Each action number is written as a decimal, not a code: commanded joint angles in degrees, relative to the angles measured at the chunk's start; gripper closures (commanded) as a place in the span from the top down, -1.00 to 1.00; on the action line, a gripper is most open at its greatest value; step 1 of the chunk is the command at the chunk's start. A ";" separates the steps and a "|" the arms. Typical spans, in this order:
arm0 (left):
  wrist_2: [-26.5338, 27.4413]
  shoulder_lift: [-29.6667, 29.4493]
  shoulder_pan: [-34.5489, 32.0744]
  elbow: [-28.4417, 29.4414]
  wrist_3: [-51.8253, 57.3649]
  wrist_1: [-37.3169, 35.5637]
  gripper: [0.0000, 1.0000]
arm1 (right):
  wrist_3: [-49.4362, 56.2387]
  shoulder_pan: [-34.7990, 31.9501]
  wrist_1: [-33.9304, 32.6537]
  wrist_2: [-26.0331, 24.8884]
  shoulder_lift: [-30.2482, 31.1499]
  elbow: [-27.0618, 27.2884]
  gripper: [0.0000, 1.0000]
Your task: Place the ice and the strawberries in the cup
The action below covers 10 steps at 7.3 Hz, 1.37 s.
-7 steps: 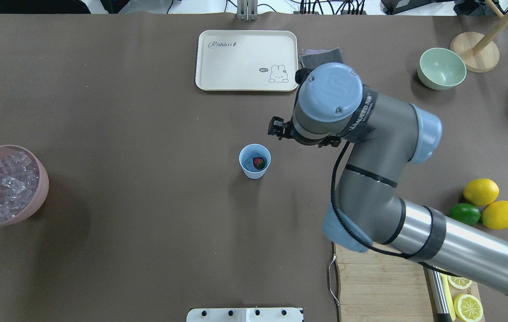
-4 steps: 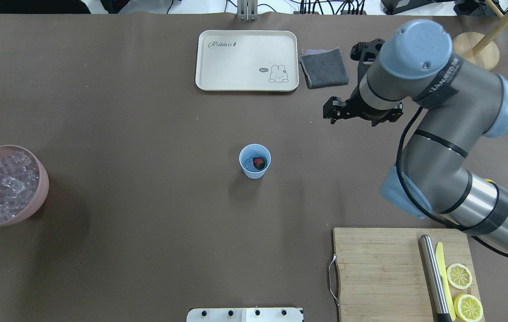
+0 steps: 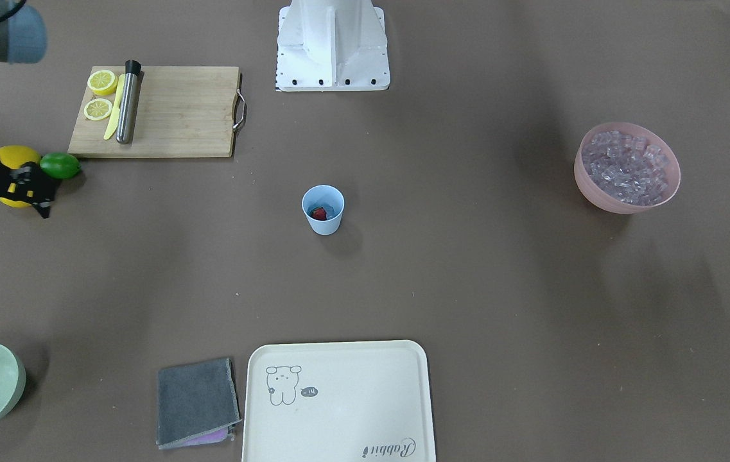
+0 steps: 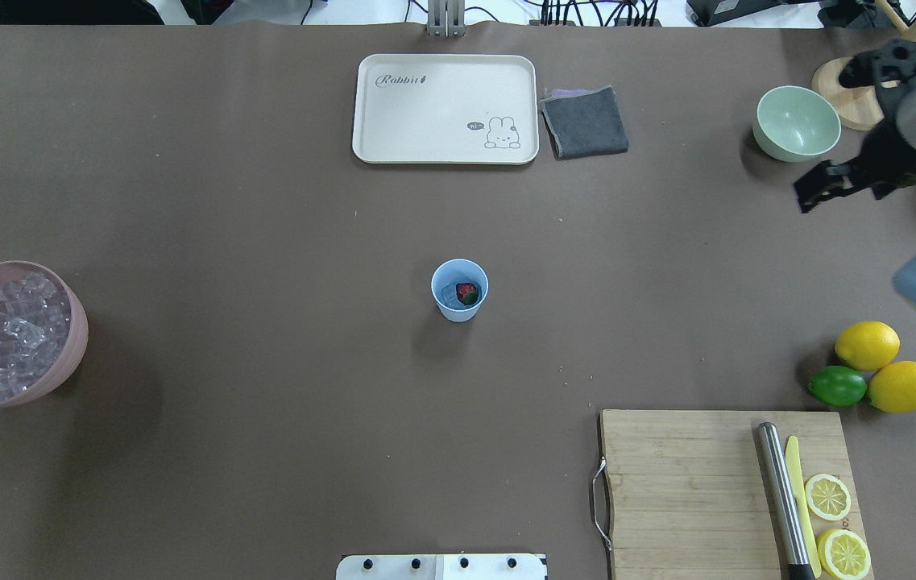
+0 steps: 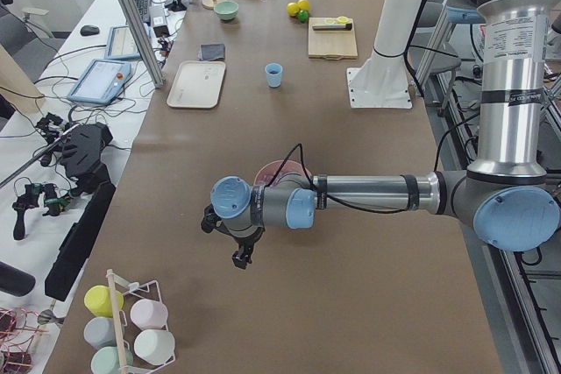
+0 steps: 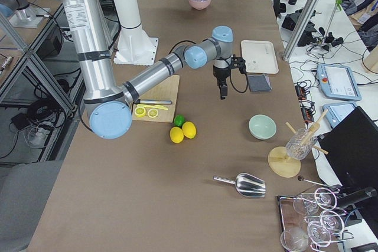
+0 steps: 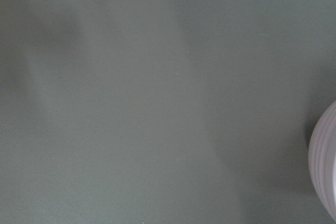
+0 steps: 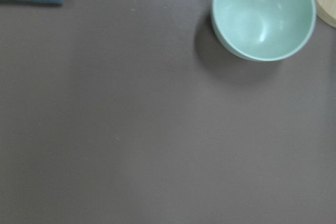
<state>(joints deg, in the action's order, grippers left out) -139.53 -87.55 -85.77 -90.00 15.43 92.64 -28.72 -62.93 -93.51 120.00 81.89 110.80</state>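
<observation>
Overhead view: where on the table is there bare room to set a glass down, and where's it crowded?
Widest free patch: between the pink bowl and the cup. It is also bare between the cup and the tray, and between the cup and the cutting board. Crowded: the corner with the cutting board, lemons and lime.

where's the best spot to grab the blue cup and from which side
Take the cup by its outer wall just under the rim, jaws coming down from above and spanning both sides. It stands upright and tapers to a narrower base, so the wider top should resist slipping through. Stay out of the inside: the strawberry and ice lie there.
</observation>
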 commanded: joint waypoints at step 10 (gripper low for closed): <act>-0.84 0.53 -0.01 -0.27 -0.05 0.35 0.98 | 39.15 -32.59 0.63 9.37 21.21 -6.74 1.00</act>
<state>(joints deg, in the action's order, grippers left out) -140.36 -87.17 -85.76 -90.19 15.38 92.83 5.74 -92.66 -89.51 129.40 103.11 103.71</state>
